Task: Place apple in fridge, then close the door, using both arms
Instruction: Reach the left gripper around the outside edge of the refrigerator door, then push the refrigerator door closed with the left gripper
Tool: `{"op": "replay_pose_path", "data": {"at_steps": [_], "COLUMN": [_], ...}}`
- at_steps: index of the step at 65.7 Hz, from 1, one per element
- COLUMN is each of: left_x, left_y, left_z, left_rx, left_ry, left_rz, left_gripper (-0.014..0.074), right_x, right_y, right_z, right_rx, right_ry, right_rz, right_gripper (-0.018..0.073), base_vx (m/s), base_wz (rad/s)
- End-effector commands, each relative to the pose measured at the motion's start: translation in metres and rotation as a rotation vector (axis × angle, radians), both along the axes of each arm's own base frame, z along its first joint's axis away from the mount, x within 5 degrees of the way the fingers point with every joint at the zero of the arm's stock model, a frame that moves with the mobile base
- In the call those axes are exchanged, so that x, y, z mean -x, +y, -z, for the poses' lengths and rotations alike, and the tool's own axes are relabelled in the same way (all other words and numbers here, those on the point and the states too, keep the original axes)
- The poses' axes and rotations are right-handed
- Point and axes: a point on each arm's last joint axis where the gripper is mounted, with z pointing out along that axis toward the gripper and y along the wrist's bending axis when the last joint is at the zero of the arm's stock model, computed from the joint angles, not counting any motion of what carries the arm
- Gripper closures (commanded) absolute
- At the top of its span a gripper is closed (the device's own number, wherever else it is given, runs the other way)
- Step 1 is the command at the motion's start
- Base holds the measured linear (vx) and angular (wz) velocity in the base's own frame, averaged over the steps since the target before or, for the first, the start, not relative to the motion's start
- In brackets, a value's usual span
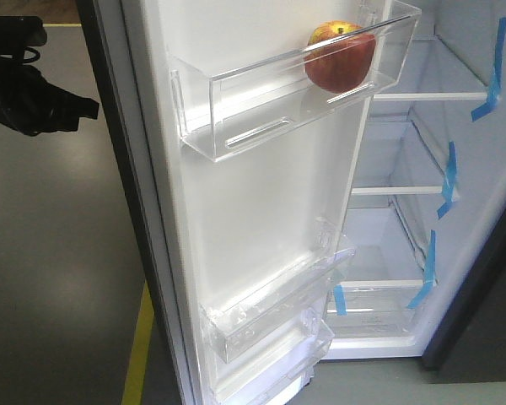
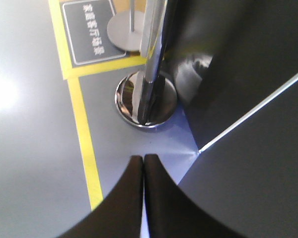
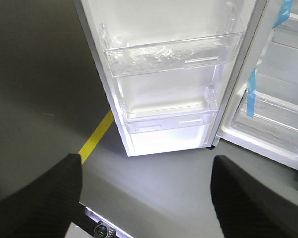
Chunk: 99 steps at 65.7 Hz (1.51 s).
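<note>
I see the apple [image 1: 341, 56] sitting in the top bin [image 1: 236, 126] on the inside of the door [image 1: 253, 219]. It rests at the end of the bin nearest the fridge [image 1: 489, 278] opening, red with a yellow patch and a short stem on top. Nothing is holding it. The door stands open, with its white inner face turned toward the front camera. Two more clear bins [image 1: 270, 316] sit lower on the door, one just above the other, and I can make out no item in either.

Beside the door the fridge interior is lit. It has white shelves [image 1: 422, 96] one above another, with strips of blue tape [image 1: 447, 177] on their front edges.

On the right wrist camera the right tool [image 3: 146, 161] is spread wide and holds nothing. Its dark fingers [image 3: 49, 198] frame the bottom of the door and its two lower bins, and it is well apart from the door.

On the left wrist camera the left tool [image 2: 143, 163] has its fingers pressed together with nothing between them. It hangs over the grey floor [image 2: 35, 148], near the round base of a chrome post [image 2: 145, 99].

A yellow line [image 2: 84, 144] runs along the floor past the post to a grey sign [image 2: 92, 29] on the floor.
</note>
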Motion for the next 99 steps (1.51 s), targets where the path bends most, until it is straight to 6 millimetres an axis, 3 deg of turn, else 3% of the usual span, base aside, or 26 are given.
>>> {"op": "replay_pose_path", "data": {"at_steps": [1, 21, 53, 81, 99], "left_x": [-0.001, -0.010, 0.004, 0.029, 0.052], "left_y": [-0.011, -0.037, -0.082, -0.141, -0.184], "left_z": [-0.030, -0.019, -0.020, -0.023, -0.036], "left_rx": [0.040, 0.048, 0.078, 0.129, 0.289], "left_ry": [-0.119, -0.107, -0.112, -0.129, -0.204], "left_rz": [0.011, 0.065, 0.323, 0.555, 0.750], "left_gripper": [0.0602, 0.0602, 0.0602, 0.0602, 0.0602], "right_x": [-0.004, -0.004, -0.004, -0.004, -0.004], "right_y": [0.001, 0.001, 0.001, 0.001, 0.001], "right_z": [-0.010, -0.010, -0.010, -0.010, -0.010], "right_rx": [-0.024, -0.023, -0.023, -0.023, -0.023], "right_ry": [-0.061, -0.061, -0.062, -0.062, -0.062], "right_rz": [0.011, 0.011, 0.011, 0.011, 0.011], "right_gripper": [0.0045, 0.0045, 0.0045, 0.0045, 0.0045], "base_vx": [0.00, 0.00, 0.00, 0.00, 0.00], "base_wz": [0.00, 0.00, 0.00, 0.00, 0.00]}}
